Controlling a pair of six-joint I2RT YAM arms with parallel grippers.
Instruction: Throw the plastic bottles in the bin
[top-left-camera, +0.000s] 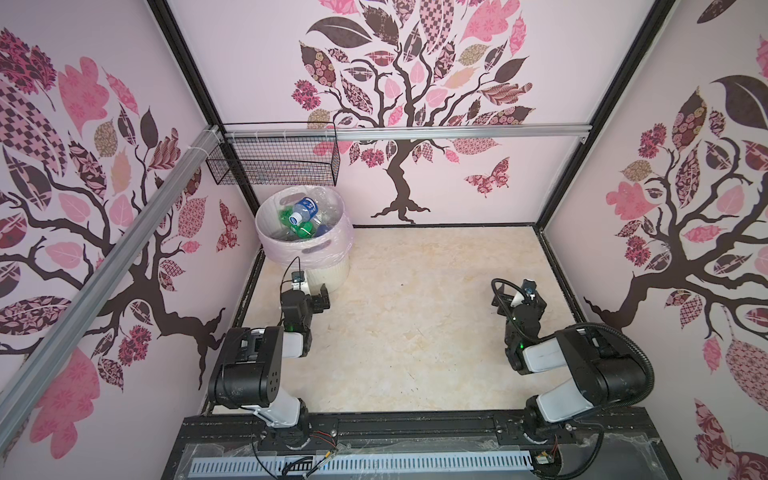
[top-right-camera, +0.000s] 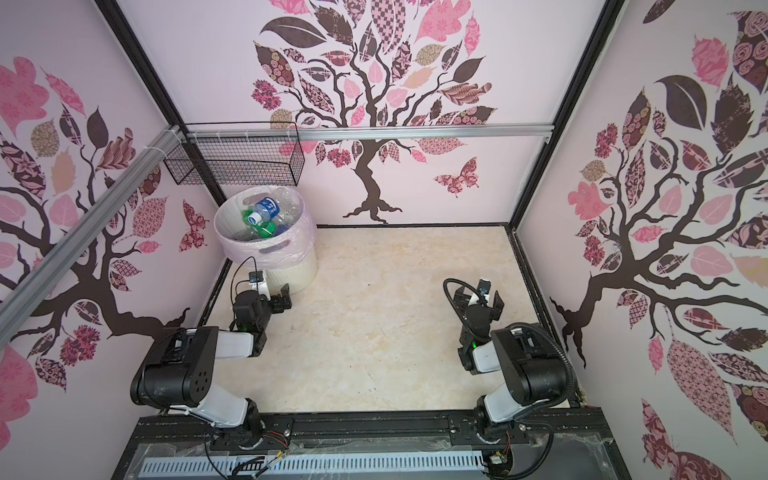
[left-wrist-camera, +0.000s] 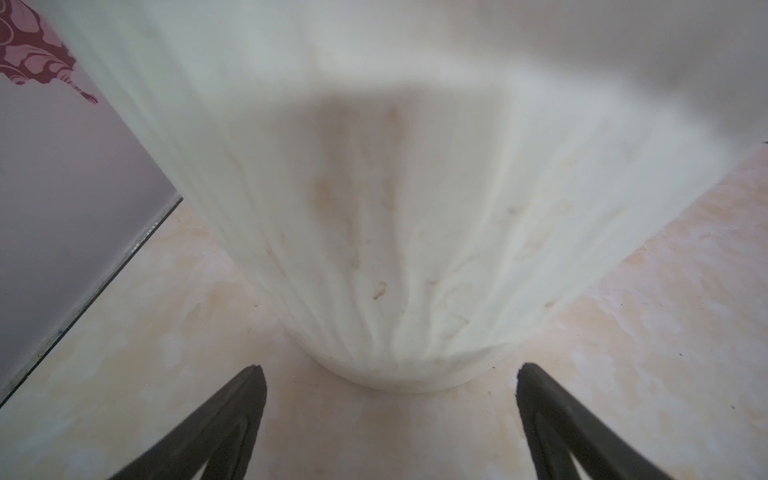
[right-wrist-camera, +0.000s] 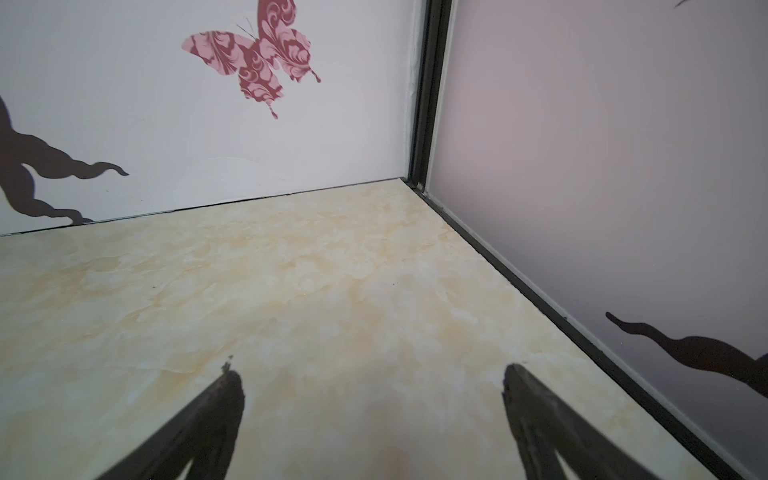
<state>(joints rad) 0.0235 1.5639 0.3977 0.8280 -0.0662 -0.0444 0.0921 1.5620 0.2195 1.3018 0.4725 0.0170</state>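
Standing in the far-left corner of the cream marbled tabletop (top-left-camera: 415, 324), the round pale pink-white plastic bin (top-left-camera: 332, 253) with its thin translucent liner is pictured in both top views, below a black wire mesh basket (top-left-camera: 274, 162) hung from the rail. The plastic bottles (top-left-camera: 305, 212), clear ones with blue labels and caps among green ones, are seen piled inside it, a detail given by the top views alone. In the left wrist view only the bin's ribbed, stained lower wall (left-wrist-camera: 395, 228) is shown, just ahead of the left gripper (left-wrist-camera: 388, 374), whose black fingers are spread wide with nothing between them. Farther right, the right gripper (right-wrist-camera: 370, 374) is likewise spread and empty, low over bare tabletop and pointed toward the far-right corner. A pink butterfly decal (right-wrist-camera: 253, 58) on the back wall is caught there by the right wrist view, while in a top view that gripper (top-left-camera: 519, 295) is largely masked by its own wrist.
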